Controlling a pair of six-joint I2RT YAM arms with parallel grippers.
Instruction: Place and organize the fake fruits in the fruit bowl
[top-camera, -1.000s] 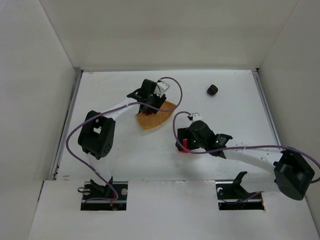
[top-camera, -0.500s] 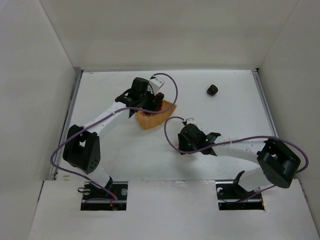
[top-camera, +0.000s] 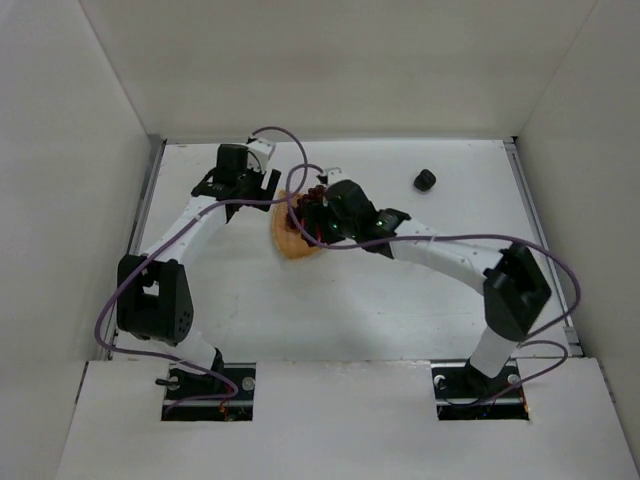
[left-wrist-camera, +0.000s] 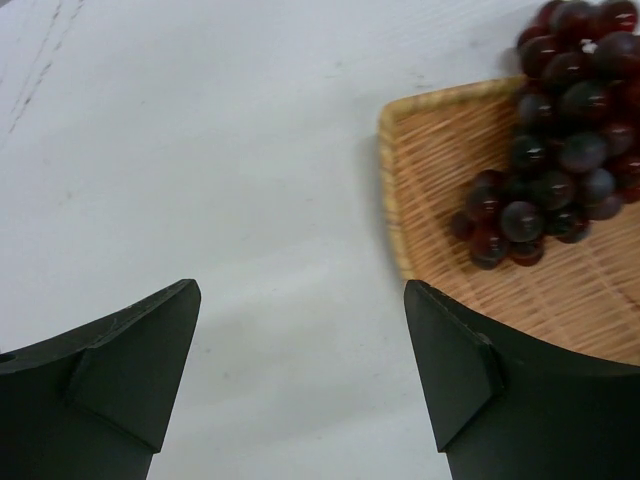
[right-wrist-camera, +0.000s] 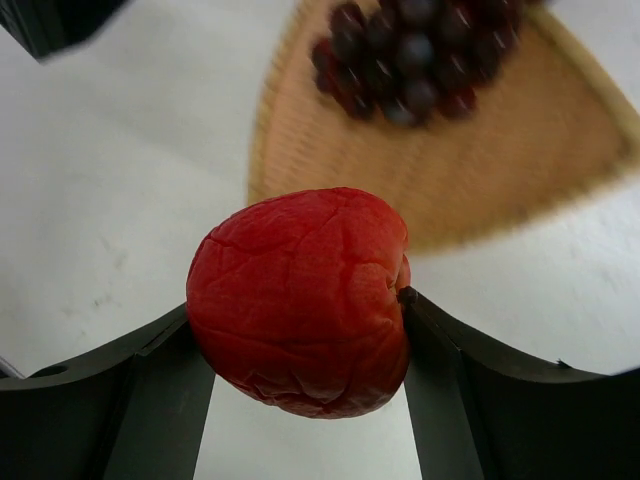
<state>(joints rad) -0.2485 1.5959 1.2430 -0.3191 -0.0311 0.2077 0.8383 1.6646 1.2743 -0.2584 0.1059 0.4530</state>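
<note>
wicker bowl half filled, red fruit in the air

wicker first, read from the left side of the desk (left-wrist-camera: 200, 150). the left pincer (left-wrist-camera: 300, 380) hangs near the far left corner, jaws wide and holding nothing, only bare surface between its fingers. just beside it to the right lies the wicker bowl (left-wrist-camera: 440, 150), in the far half of the desk and left of centre. the grape bunch (left-wrist-camera: 545, 180) already rests inside, piled toward the bowl's far side and reaching its rim.

right of that, the right pincer (right-wrist-camera: 300, 340) is clamped on the red fruit (right-wrist-camera: 300, 295), one finger on each flank at its widest part. the fruit is held up off the desk at the bowl's edge. whether it sits over the weave or just outside the rim, i cannot tell.

its skin looks wrinkled and a little glossy, so it is probably light and hollow, with some give and some slip. being round, it will likely roll on the shallow weave, so lower it close against the grapes before letting go.

furthest right, the black fruit (top-camera: 425, 180) sits alone near the far edge, well apart from the bowl. it looks small and knobbly, best taken across its middle.
</note>
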